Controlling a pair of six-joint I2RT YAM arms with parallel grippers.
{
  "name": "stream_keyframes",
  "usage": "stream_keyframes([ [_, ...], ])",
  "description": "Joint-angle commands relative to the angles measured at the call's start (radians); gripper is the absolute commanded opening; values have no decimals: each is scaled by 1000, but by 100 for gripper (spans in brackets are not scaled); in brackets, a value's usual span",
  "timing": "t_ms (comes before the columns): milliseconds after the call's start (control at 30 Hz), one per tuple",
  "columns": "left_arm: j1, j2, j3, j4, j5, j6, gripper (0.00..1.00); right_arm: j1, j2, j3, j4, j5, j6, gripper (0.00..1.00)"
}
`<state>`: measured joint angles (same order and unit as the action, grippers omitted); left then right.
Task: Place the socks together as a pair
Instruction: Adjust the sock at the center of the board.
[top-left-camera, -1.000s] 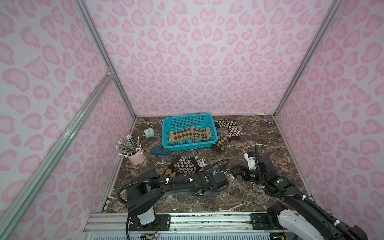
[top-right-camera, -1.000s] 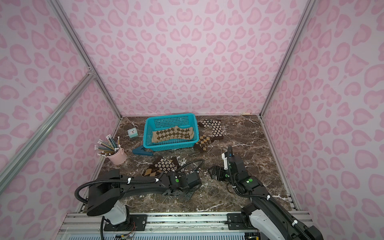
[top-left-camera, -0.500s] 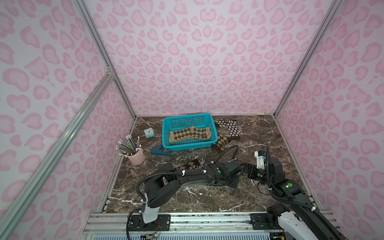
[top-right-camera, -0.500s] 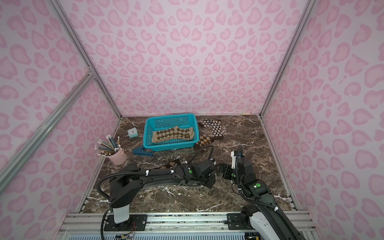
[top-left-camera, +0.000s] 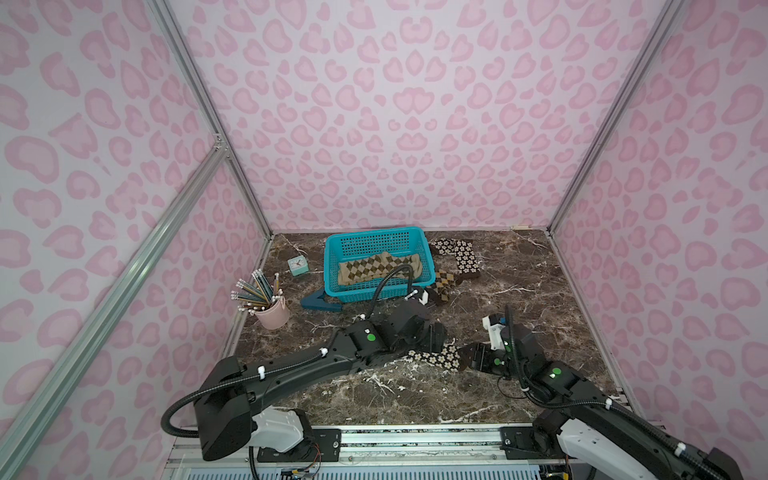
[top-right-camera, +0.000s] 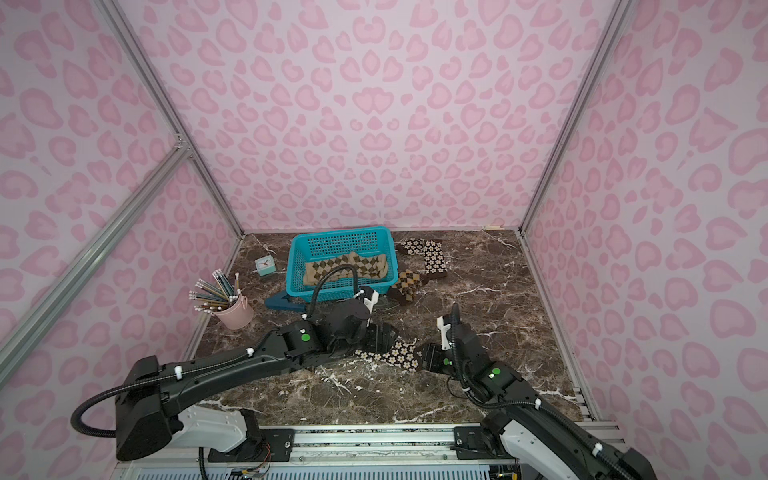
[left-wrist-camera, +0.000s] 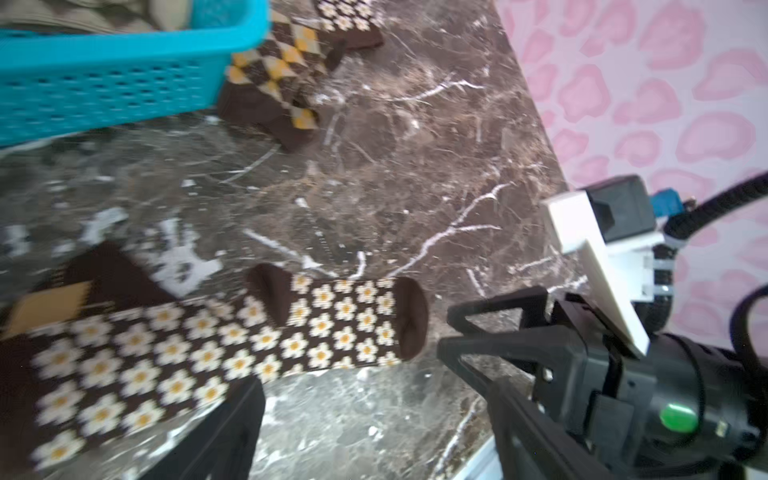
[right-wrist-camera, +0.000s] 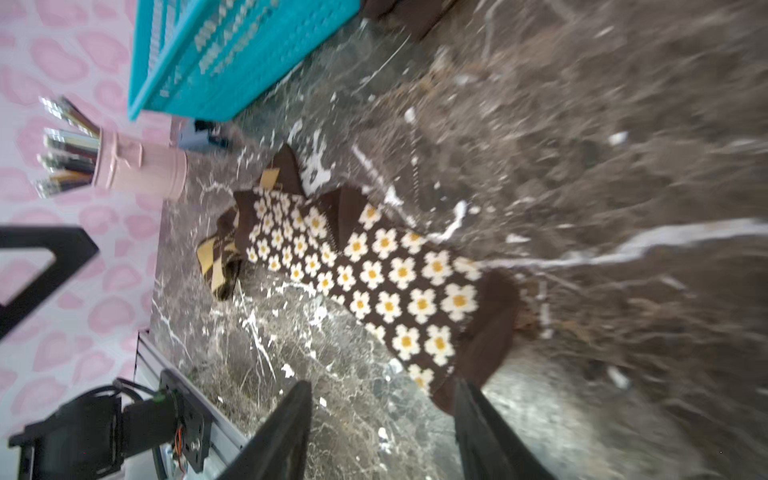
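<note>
A dark brown sock with cream flowers (top-left-camera: 434, 358) (top-right-camera: 395, 353) lies flat on the marble between my two grippers. My left gripper (top-left-camera: 438, 337) (left-wrist-camera: 374, 436) hovers open over its left part, holding nothing. My right gripper (top-left-camera: 471, 358) (right-wrist-camera: 378, 432) stands open at the sock's right end, and the sock's brown tip (right-wrist-camera: 478, 345) lies just short of the fingers. A second flower sock (top-left-camera: 461, 255) lies at the back right. A brown-orange argyle sock (top-left-camera: 442, 282) lies beside the basket, and a tan argyle sock (top-left-camera: 374, 268) lies inside it. A piece of another argyle sock (right-wrist-camera: 218, 262) peeks from under the near flower sock.
The teal basket (top-left-camera: 332, 266) stands at the back middle, with a dark blue object (top-left-camera: 320, 301) at its front left corner. A pink cup of pencils (top-left-camera: 272, 313) and a small clock (top-left-camera: 298, 266) stand on the left. Pink walls close three sides.
My left gripper dragged the flower sock to the right, then opened and let it go. My right gripper's jaws have narrowed beside the sock's end.
</note>
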<state>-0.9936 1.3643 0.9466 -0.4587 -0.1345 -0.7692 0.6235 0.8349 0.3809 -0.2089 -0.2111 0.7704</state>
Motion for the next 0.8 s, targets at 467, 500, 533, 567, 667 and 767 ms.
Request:
stream_keyframes([
  [467,350,-226,-308,-95,-115,34,81,116,517,92,76,231,147,12],
  [500,361,-224,-315,-85,-110,39,81,112,500,82,54,243,147,13],
  [533,373,-223,-325,-74,-107,42,81,105,479,73,25,259,148,13],
  [567,385,-220,-332,-67,-103,46,81,101,461,66,0,272,148,13],
  [667,407,-202,-341,-47,-104,60,81,79,383,51,-81,310,147,15],
  [767,408,-164,-329,-12,-94,86,80,56,314,46,-153,377,149,19],
])
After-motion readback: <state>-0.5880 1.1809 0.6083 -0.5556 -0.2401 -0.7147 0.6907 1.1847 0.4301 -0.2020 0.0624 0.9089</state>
